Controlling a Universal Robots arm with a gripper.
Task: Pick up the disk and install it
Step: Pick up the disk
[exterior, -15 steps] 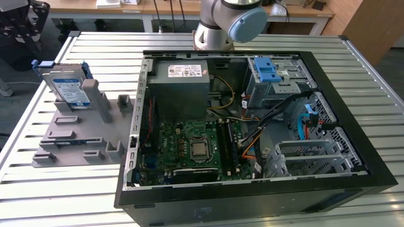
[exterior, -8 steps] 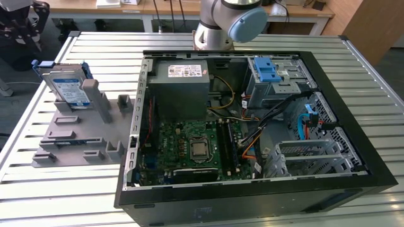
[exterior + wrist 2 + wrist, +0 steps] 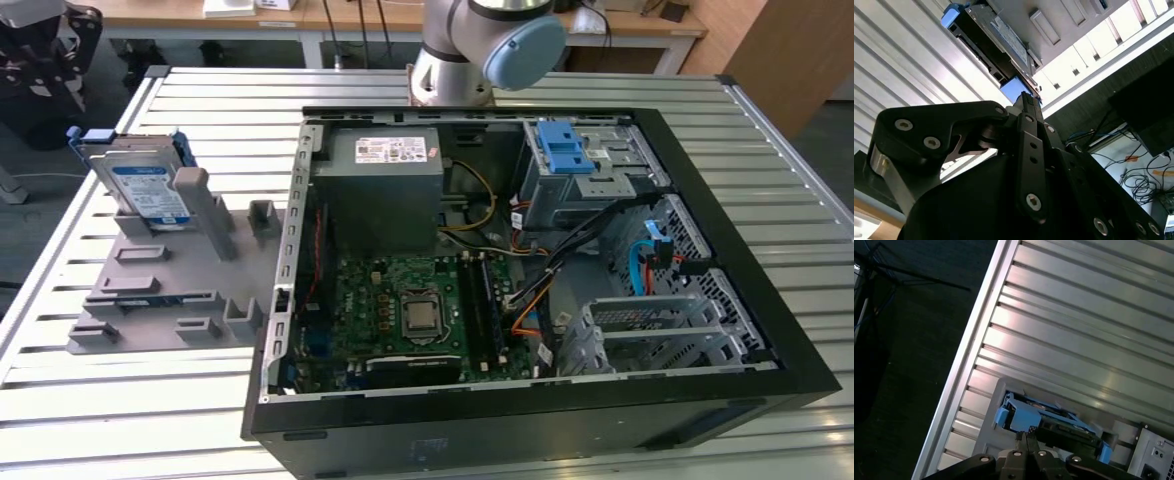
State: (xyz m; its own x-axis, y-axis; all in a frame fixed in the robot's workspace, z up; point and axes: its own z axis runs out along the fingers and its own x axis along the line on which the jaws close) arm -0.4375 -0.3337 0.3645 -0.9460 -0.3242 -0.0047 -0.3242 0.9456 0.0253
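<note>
Disk (image 3: 144, 182) upright in rack (image 3: 160, 300), computer case (image 3: 534, 412) open

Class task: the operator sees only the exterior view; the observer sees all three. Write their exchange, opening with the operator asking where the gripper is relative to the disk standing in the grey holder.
Observer: In the first wrist view the gripper points at the disk, apart from it.
Operator: Holding anything?
Observer: No; its fingers look closed together, nothing between them.
Operator: Lined up with which part?
Observer: In the second wrist view, its tip lines up with the blue bracket at the disk's end.
</note>
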